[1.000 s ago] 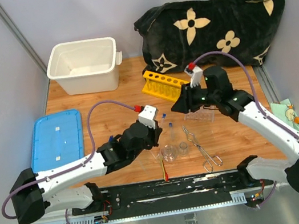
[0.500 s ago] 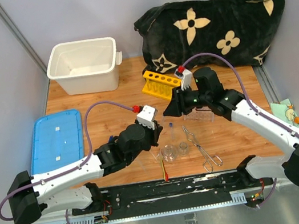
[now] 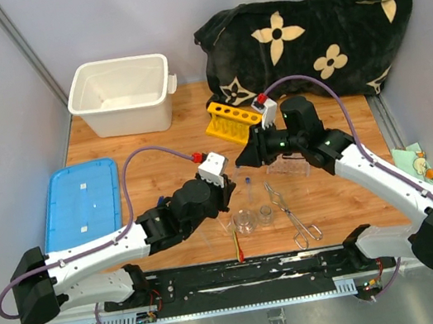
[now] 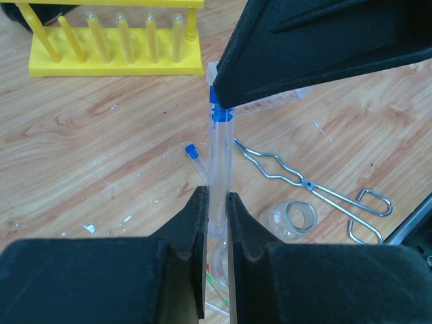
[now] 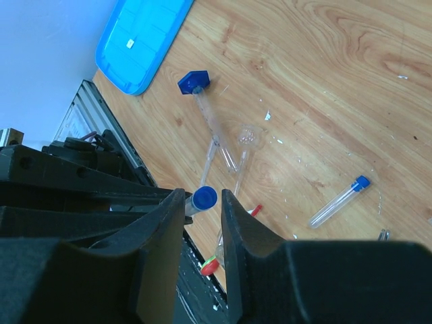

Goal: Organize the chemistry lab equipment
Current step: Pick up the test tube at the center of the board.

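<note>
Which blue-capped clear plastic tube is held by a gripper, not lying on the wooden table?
The blue-capped tube clamped in the left gripper; other tubes lie flat.

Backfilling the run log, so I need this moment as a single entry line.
left gripper: shut on blue-capped tube | right gripper: open, straddling the cap | stage: likely handover

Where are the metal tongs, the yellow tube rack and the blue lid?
metal tongs (image 3: 287, 209): top view, near the pivot.
yellow tube rack (image 3: 235, 116): top view, holed top bar.
blue lid (image 3: 81, 203): top view, flat middle.
</note>
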`<action>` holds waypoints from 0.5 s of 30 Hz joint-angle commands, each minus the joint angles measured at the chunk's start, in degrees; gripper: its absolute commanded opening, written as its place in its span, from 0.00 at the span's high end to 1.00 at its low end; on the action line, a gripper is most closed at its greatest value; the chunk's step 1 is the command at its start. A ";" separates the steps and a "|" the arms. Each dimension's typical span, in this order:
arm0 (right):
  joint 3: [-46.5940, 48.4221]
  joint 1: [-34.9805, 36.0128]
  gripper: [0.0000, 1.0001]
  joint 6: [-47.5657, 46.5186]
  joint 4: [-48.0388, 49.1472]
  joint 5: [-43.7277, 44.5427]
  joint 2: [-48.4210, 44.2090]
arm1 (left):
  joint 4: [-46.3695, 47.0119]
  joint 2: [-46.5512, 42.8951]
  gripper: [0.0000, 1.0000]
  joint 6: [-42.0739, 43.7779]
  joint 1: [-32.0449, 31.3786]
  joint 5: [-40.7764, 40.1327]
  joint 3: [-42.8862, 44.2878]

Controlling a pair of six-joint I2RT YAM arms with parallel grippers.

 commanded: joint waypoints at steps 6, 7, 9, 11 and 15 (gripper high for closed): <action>0.68 1.32 0.72 1.24 2.36 -1.61 0.62 | 2.92 -0.92 1.00 0.38 -0.75 -1.44 0.84; 0.61 1.36 0.72 1.28 2.37 -1.65 0.60 | 3.03 -1.00 1.00 0.37 -0.78 -1.50 0.86; 0.53 1.43 0.72 1.24 2.45 -1.59 0.63 | 3.23 -1.11 1.00 0.53 -0.79 -1.70 1.00; 0.36 1.46 0.71 1.28 2.49 -1.55 0.65 | 3.24 -1.18 1.00 0.61 -0.82 -2.04 1.08; 0.26 1.46 0.71 1.26 2.54 -1.53 0.77 | 3.36 -1.64 1.00 0.72 -0.91 -2.44 1.11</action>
